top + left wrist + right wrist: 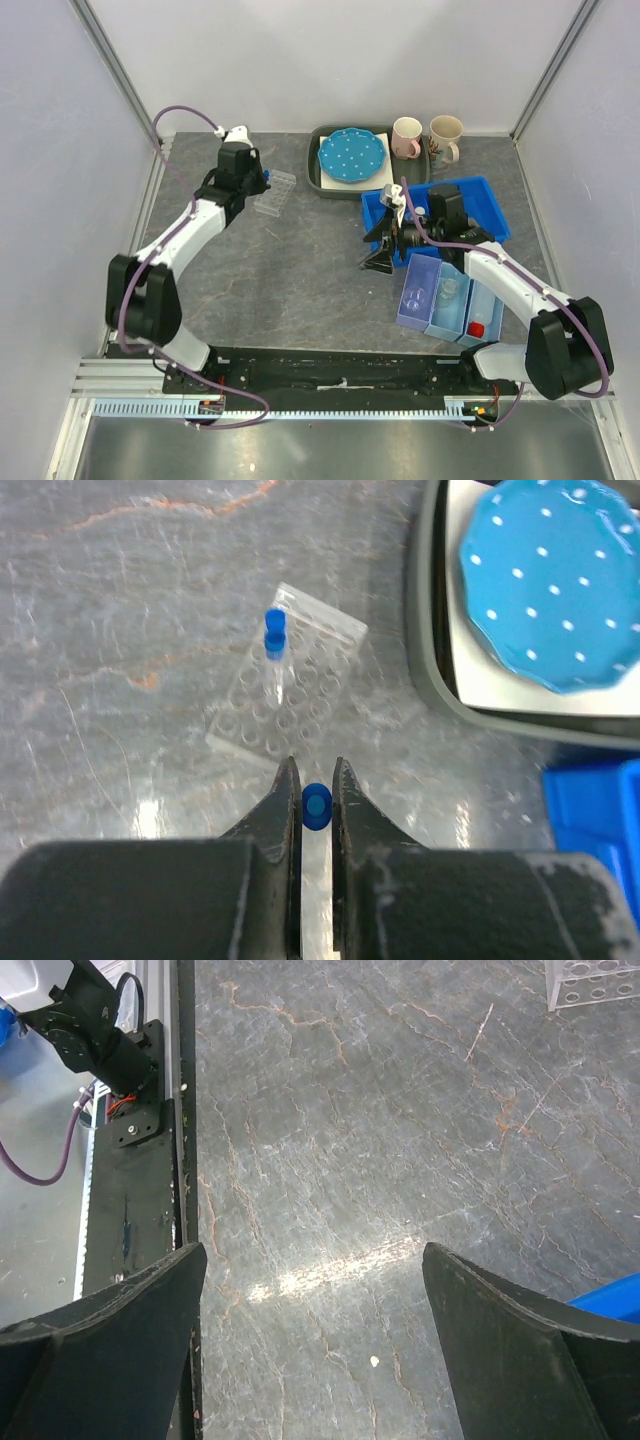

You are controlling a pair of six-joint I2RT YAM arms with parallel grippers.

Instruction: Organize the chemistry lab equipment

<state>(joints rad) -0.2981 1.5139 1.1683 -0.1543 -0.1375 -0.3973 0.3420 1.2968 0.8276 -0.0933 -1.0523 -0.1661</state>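
My left gripper (315, 765) is shut on a blue-capped tube (317, 807), held just short of the clear test-tube rack (300, 695). Another blue-capped tube (274, 645) stands in a far-left hole of that rack. From above, the left gripper (262, 180) hovers at the left end of the rack (275, 192). My right gripper (375, 248) hangs open over bare table left of the blue bin (490, 205), with nothing between its fingers (480, 1300). Clear glass flasks (418, 293) lie in a lavender box, and a red-capped bottle (477, 328) lies in a light blue one.
A dark tray (318, 175) at the back holds a blue dotted plate (351, 155). Two mugs (407, 137) stand to its right. The small boxes (447, 305) sit in front of the blue bin. The rack's corner (590, 985) shows far off in the right wrist view.
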